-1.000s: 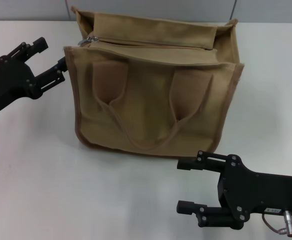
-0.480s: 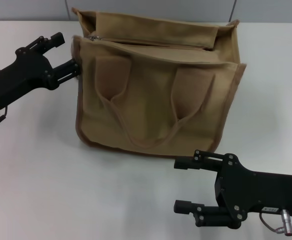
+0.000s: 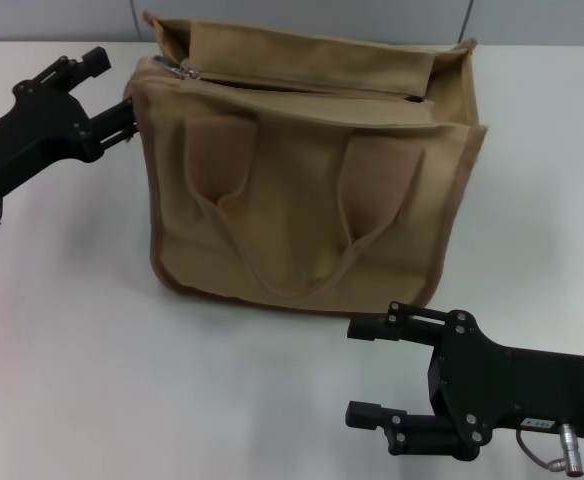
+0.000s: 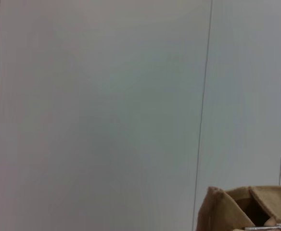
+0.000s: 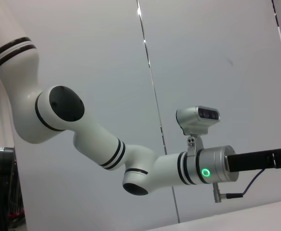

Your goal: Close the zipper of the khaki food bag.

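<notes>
The khaki food bag (image 3: 302,190) stands upright in the middle of the table, front pocket and strap handles facing me. The zipper (image 3: 302,88) runs along its top panel, and its silver pull (image 3: 184,71) sits at the left end. My left gripper (image 3: 115,86) is open at the bag's upper left corner, with its lower finger (image 3: 124,113) against the bag's left edge. The left wrist view shows only the bag's corner (image 4: 227,211) and the pull (image 4: 270,226). My right gripper (image 3: 354,372) is open and empty, low in front of the bag's right side.
The white table (image 3: 72,330) stretches around the bag, with a grey wall behind it. The right wrist view shows my white left arm (image 5: 107,144) with its wrist camera (image 5: 198,118) against the wall.
My left gripper swung right against the bag's upper left corner, then drew back a little to the left and farther away. The bag's left top shifted with it. The right gripper barely moved.
</notes>
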Action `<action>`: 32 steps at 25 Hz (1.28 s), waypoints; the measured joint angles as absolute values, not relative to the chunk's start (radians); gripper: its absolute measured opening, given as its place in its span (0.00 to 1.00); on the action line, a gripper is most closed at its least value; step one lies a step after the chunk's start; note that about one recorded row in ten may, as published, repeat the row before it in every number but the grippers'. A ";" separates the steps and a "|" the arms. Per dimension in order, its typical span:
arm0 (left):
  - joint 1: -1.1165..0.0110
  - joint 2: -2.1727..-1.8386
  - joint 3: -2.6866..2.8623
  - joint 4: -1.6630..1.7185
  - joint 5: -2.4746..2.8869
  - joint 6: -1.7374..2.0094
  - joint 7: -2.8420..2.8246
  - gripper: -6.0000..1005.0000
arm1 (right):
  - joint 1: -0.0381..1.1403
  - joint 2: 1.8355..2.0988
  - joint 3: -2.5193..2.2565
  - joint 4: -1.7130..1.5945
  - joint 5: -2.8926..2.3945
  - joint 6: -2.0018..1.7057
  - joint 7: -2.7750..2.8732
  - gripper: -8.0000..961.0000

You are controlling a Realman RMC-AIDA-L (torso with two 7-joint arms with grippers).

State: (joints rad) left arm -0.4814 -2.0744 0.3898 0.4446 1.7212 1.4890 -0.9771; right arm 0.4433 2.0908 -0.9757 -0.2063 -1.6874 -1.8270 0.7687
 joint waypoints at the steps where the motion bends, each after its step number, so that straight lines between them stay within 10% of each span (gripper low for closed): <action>1: -0.480 -2.073 0.392 0.445 1.717 1.489 -0.979 0.80 | 0.444 2.091 -0.976 -0.206 -1.687 -1.827 0.769 0.77; 32: -0.475 -2.078 0.420 0.392 1.619 1.577 -0.912 0.74 | 0.451 2.091 -0.976 -0.207 -1.672 -1.814 0.768 0.77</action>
State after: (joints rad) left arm -0.4755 -2.0784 0.4204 0.3919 1.6187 1.5772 -0.9115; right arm 0.4508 2.0908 -0.9757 -0.2073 -1.6723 -1.8145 0.7685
